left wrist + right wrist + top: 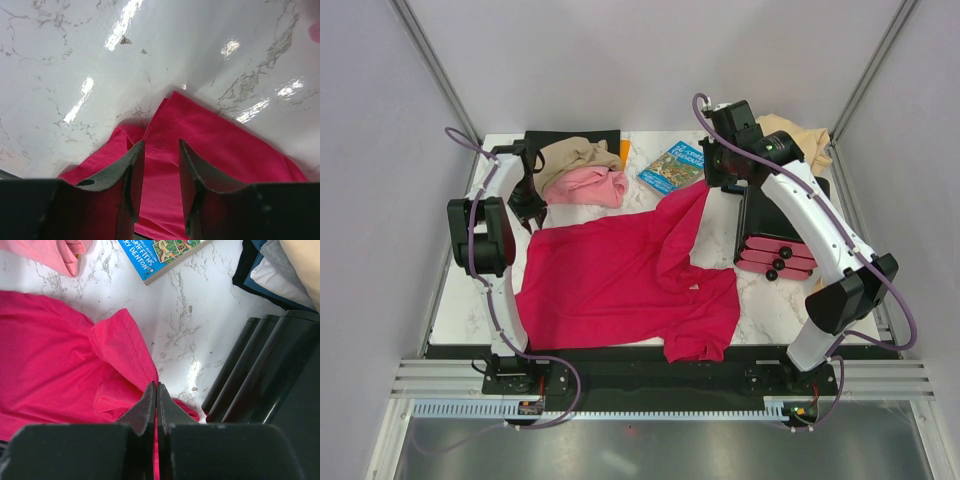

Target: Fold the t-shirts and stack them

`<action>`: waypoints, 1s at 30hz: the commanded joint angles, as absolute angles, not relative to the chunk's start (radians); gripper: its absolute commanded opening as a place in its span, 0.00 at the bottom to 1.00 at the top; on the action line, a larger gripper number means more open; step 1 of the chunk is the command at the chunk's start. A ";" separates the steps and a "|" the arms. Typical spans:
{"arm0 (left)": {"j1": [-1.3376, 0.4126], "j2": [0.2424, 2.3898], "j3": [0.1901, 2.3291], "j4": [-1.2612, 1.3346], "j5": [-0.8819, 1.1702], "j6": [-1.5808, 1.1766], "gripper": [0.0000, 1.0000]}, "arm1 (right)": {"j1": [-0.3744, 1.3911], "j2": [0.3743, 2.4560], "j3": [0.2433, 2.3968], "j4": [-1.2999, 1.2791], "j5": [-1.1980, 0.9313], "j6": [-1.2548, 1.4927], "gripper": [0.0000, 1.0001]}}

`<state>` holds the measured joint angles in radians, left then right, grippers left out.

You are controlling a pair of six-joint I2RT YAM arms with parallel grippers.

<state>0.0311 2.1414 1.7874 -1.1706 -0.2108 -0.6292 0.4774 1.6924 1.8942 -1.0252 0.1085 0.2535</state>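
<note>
Crimson t-shirt point(620, 280) pinched in clenched right jaws, corner beneath parted left jaws.

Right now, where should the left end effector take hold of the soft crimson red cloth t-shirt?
Pinch the crimson red t-shirt's far-left corner from above, probably: it lies flat there, tapering to a point right ahead of the left end effector's open jaws.

- A robot lab cell: plain pale walls point(620, 60) and metal frame posts point(432, 65) enclose a marble-look table point(770, 300).
- The left arm point(485, 240) and right arm point(820, 230) are bolted to a slotted rail point(650, 378) at its near edge.
</note>
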 commanded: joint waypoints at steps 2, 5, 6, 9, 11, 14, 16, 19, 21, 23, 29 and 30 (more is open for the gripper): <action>0.032 2.128 1.756 -1.163 -0.264 -0.597 0.41 | 0.469 1.663 1.896 -1.002 0.100 0.244 0.00; 0.032 2.138 1.755 -1.157 -0.275 -0.591 0.42 | 0.468 1.661 1.891 -1.000 0.097 0.244 0.00; 0.032 2.141 1.755 -1.152 -0.275 -0.589 0.42 | 0.468 1.660 1.890 -1.000 0.097 0.244 0.00; 0.031 2.155 1.756 -1.135 -0.270 -0.584 0.42 | 0.466 1.652 1.879 -1.000 0.097 0.245 0.00; 0.032 2.170 1.766 -1.129 -0.265 -0.583 0.42 | 0.465 1.646 1.872 -1.000 0.097 0.245 0.00; 0.032 2.189 1.779 -1.117 -0.255 -0.572 0.42 | 0.462 1.638 1.865 -1.002 0.094 0.248 0.00; 0.032 2.201 1.790 -1.115 -0.250 -0.566 0.42 | 0.460 1.637 1.864 -1.003 0.094 0.249 0.00; 0.031 2.223 1.816 -1.106 -0.247 -0.554 0.42 | 0.460 1.638 1.867 -1.003 0.086 0.250 0.00; 0.034 2.230 1.833 -1.106 -0.242 -0.549 0.42 | 0.459 1.643 1.870 -1.005 0.081 0.253 0.00; 0.032 2.230 1.851 -1.104 -0.230 -0.548 0.42 | 0.459 1.646 1.871 -1.005 0.074 0.255 0.00; 0.031 2.237 1.878 -1.103 -0.199 -0.543 0.42 | 0.459 1.658 1.870 -1.003 0.054 0.265 0.00; 0.031 2.237 1.879 -1.103 -0.198 -0.540 0.42 | 0.459 1.660 1.867 -1.003 0.054 0.265 0.00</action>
